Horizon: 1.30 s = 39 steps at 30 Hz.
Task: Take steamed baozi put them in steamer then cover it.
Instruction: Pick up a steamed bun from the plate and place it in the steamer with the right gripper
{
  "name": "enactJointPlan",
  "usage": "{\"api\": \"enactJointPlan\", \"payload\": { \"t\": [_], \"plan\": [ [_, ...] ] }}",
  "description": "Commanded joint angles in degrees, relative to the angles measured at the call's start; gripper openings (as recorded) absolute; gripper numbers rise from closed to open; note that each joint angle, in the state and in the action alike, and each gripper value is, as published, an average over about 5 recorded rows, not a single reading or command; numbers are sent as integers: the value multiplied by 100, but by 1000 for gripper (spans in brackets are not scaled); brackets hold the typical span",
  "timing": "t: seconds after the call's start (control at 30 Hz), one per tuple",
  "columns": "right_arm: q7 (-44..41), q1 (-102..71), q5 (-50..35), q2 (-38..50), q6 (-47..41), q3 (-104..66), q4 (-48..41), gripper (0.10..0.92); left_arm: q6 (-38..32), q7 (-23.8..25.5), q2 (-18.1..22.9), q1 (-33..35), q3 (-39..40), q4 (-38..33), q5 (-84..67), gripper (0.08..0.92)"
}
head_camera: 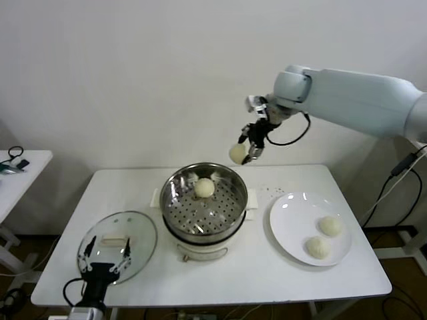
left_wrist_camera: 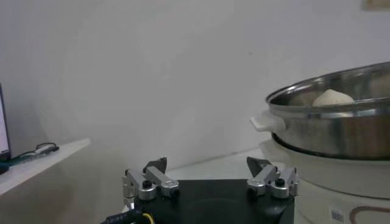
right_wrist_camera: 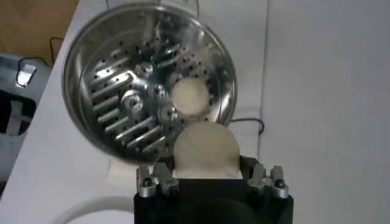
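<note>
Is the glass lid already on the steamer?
No, the lid lies on the table beside the open steamer.

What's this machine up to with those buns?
It is moving buns from the plate into the steamer. The right gripper holds one bun in the air above the steamer's far rim. One bun already sits inside, and two wait on the plate to the robot's right. The glass lid lies on the table to the left, and the left gripper hangs open by its near edge, idle.
</note>
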<state>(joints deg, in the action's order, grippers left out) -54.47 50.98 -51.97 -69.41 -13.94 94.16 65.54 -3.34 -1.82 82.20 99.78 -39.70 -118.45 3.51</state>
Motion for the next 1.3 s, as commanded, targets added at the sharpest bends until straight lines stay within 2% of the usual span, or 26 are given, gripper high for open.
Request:
{"api": "enactJointPlan", "payload": {
  "t": [0.03,0.67,1.2,1.3],
  "plan": [
    [538,-247,-584,-976,-308,129,49,692,-54,3,-61,-34,28,11,5,823],
    [850,-1362,-400,-1761,-472,162,-352,696,-30,5,-90,-253,-71,93,-92,823],
    [824,-1537,-76,-1747,-488,79,-421,696,-33,8,-89,-239,-42,78,-58,823],
    [786,-1531,-18,-1734,-500,70,-402,720,-30,7,-86,-232,-42,68,-52,823]
  ]
}}
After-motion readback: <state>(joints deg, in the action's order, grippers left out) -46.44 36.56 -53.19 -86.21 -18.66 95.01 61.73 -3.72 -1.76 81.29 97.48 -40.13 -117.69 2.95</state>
